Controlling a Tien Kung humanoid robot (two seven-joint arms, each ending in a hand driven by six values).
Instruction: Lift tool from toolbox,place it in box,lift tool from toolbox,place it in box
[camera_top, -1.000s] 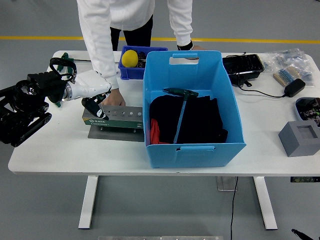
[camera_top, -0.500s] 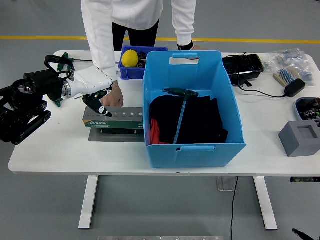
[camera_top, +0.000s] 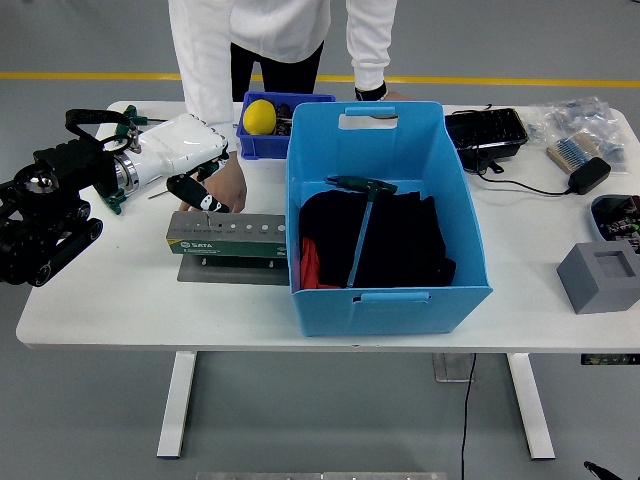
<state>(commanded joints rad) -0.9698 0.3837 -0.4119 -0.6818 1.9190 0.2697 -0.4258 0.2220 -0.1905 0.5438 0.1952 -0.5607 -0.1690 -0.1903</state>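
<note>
Left hand (camera_top: 185, 160): white, comes in from the left on a black arm and hangs above the left end of the toolbox.
Fingers (camera_top: 205, 198): curled downward with dark tips close together; whether they pinch a thin tool cannot be told at this size.
Toolbox (camera_top: 227, 235): a low green and grey holder with a row of small holes on top, on a grey plate on the desk (camera_top: 120, 300), just left of the box.
Box (camera_top: 385, 215): a big blue bin in the middle of the desk, lined with black cloth and a bit of red.
Tool (camera_top: 362, 225): a T-handle wrench lying inside the box on the black cloth, handle toward the far wall.
Person (camera_top: 270, 40): stands at the far side in white sleeves; one hand (camera_top: 234, 185) reaches down just behind the toolbox, beside the robot's fingers.
Bin (camera_top: 270, 125): small, blue, behind the toolbox, with a yellow ball (camera_top: 259, 116) in it.
Right side: a black tray (camera_top: 487, 133), a brush (camera_top: 566, 152), and a grey block (camera_top: 601, 275).
</note>
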